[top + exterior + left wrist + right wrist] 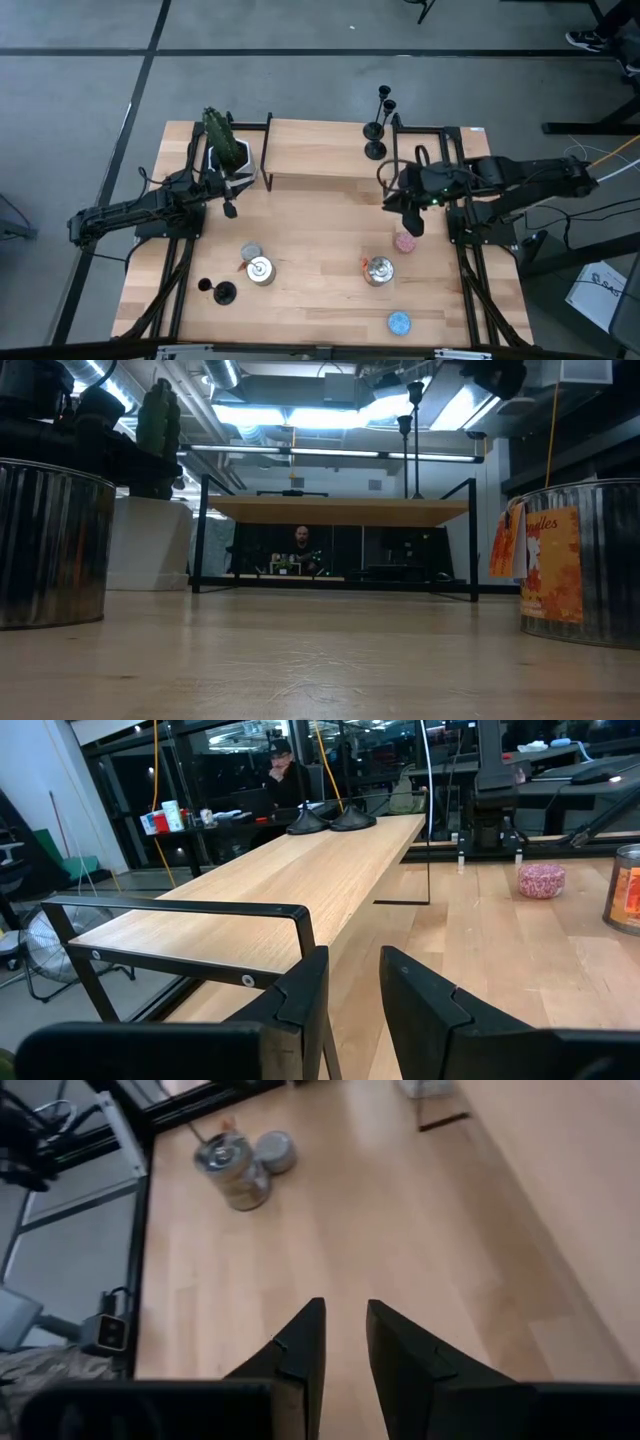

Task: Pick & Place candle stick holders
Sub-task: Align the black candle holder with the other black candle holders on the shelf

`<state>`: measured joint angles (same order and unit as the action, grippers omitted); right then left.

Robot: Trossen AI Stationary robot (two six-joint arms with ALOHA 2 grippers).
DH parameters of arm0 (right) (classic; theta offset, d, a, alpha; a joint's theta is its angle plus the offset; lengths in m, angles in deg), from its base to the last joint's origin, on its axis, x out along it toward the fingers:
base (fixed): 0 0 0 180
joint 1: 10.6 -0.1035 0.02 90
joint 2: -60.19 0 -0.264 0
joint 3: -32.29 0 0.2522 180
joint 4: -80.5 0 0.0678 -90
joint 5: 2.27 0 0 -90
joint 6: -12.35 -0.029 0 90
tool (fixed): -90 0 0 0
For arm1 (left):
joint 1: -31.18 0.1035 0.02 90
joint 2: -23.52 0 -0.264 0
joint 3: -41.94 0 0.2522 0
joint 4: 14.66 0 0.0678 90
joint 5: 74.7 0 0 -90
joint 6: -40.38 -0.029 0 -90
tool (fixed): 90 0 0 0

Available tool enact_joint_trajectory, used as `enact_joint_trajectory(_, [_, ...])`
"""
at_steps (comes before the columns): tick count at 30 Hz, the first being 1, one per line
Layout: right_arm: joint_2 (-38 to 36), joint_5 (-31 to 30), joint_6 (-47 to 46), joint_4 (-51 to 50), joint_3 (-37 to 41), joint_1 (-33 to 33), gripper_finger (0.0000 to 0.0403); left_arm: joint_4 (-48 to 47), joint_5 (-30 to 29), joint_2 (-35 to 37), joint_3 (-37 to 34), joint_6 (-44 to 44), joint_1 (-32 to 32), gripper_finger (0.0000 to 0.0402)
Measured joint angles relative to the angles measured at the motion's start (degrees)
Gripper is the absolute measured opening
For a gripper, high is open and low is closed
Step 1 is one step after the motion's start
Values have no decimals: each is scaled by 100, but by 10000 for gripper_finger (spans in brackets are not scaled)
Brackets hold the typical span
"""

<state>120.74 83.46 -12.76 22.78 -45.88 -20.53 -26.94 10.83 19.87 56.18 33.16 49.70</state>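
Two matte-black candle stick holders (375, 150) (371, 129) stand on their round bases at the right end of the raised wooden shelf (320, 150). Their bases also show in the left wrist view (310, 823) (352, 818). A third holder (224, 293) stands on its base at the table's near left. My left gripper (230, 210) hovers in front of the shelf's left end, its fingers (300, 995) a narrow gap apart and empty. My right gripper (412, 225) hovers in front of the shelf's right end, also narrowly open (345, 1335) and empty.
Two silver tins (260, 270) (378, 270) stand mid-table, with a grey puck by the left one. A pink puck (404, 242) and a blue puck (399, 322) lie at the right. A cactus in a white pot (225, 145) stands far left. A person (300, 545) sits beyond the table.
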Motion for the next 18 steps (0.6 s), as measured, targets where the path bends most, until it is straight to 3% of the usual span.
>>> enact_joint_trajectory(18, [1319,-17,1011,2048,0,-309,79,0,2,1,-1,0,1,88])
